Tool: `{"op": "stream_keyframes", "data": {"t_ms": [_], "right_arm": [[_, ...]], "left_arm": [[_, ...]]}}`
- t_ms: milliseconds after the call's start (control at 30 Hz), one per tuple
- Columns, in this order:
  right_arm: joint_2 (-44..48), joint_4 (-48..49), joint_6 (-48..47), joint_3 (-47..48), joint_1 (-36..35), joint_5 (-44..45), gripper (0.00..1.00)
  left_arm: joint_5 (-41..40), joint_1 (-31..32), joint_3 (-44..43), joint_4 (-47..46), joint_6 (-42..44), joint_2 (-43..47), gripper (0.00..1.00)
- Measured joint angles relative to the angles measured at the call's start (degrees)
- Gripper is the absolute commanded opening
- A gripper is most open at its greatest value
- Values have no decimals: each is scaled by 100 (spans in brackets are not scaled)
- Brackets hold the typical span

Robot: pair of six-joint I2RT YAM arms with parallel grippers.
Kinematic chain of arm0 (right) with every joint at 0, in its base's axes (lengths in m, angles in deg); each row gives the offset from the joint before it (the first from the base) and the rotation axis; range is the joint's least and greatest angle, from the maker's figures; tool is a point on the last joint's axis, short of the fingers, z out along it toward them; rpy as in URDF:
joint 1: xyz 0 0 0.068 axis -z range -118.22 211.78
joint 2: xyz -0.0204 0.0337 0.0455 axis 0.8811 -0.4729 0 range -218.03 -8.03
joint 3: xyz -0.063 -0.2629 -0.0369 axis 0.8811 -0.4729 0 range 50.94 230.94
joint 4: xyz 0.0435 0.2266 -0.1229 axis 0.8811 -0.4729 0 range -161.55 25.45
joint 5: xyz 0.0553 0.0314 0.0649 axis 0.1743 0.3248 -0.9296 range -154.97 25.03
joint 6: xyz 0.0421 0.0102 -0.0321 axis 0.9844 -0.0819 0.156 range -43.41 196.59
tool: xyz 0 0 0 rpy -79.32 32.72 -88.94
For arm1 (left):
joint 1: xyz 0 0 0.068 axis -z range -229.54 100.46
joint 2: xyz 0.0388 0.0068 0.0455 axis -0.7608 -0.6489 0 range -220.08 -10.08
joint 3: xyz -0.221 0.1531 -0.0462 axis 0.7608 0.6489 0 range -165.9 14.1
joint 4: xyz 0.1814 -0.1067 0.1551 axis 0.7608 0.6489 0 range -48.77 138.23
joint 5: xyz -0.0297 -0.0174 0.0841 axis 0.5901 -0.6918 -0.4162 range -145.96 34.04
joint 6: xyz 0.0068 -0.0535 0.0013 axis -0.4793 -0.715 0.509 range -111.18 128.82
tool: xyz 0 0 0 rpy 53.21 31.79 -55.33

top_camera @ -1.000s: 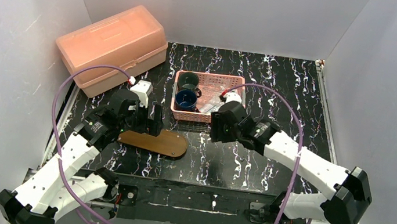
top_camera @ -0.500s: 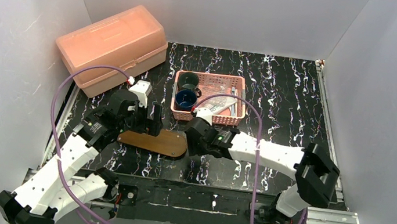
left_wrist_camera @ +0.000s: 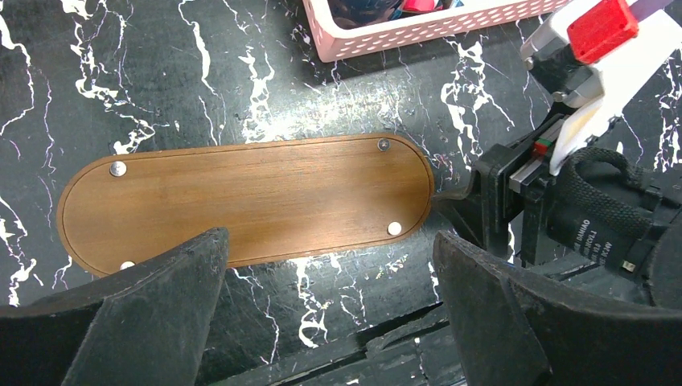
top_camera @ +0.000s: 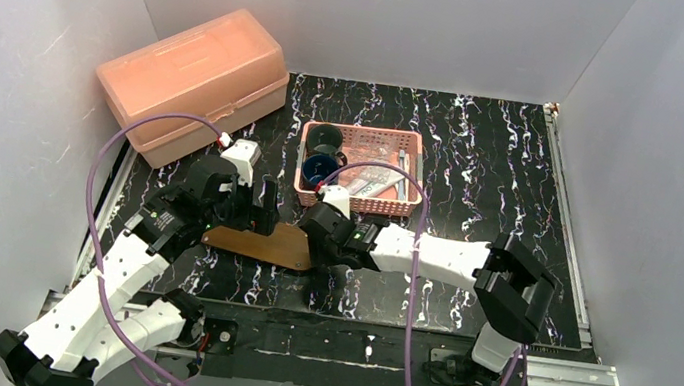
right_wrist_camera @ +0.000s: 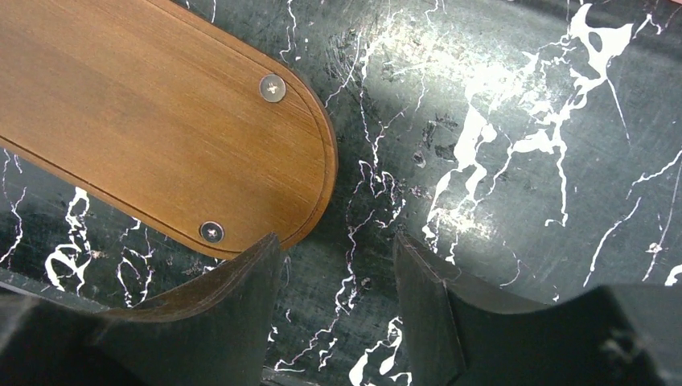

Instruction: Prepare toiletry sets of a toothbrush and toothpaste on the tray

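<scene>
Top external, tray (top_camera: 260,242) ends hidden, basket (top_camera: 367,131) contents unclear

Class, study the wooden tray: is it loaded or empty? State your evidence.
Empty. The tray shows bare wood in both wrist views, with only its metal studs; nothing lies on it.

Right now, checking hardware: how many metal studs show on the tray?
4 metal studs on the tray; in the left wrist view: upper left, upper right, lower right, lower left, partly hidden.
</scene>
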Motion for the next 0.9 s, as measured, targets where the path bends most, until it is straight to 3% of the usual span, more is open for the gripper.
{"op": "stream_keyframes", "data": {"t_ms": [900], "right_arm": [[-334, 173, 164, 44, -2, 170, 40]], "left_arm": [[-2, 0, 0, 9, 0, 0, 99]]}}
